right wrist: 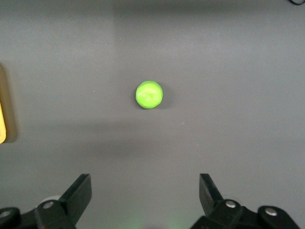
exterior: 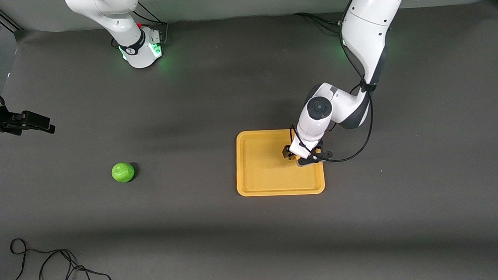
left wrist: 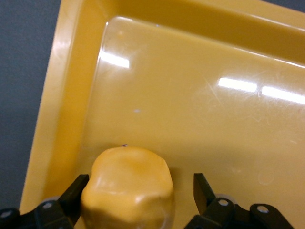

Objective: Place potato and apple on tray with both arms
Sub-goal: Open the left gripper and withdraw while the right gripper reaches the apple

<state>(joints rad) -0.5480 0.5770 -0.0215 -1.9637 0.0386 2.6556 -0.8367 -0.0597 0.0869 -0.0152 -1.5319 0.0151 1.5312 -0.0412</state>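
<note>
The yellow-orange tray (exterior: 280, 192) lies mid-table toward the left arm's end. My left gripper (exterior: 305, 156) is low over the tray's corner, open. In the left wrist view the lumpy yellow-tan potato (left wrist: 127, 188) rests on the tray floor (left wrist: 167, 95) between the fingers of my left gripper (left wrist: 140, 183); one finger is at its side, the other stands apart. The green apple (exterior: 123, 172) sits on the dark mat toward the right arm's end. My right gripper (exterior: 41, 123) hangs open and empty, high above the mat; its wrist view shows the apple (right wrist: 149, 94) well off from the gripper (right wrist: 145, 191).
Loose black cables (exterior: 50, 267) lie at the mat's near edge, toward the right arm's end. The right arm's base (exterior: 142, 50) glows green at the back. The tray's edge (right wrist: 2, 124) shows in the right wrist view.
</note>
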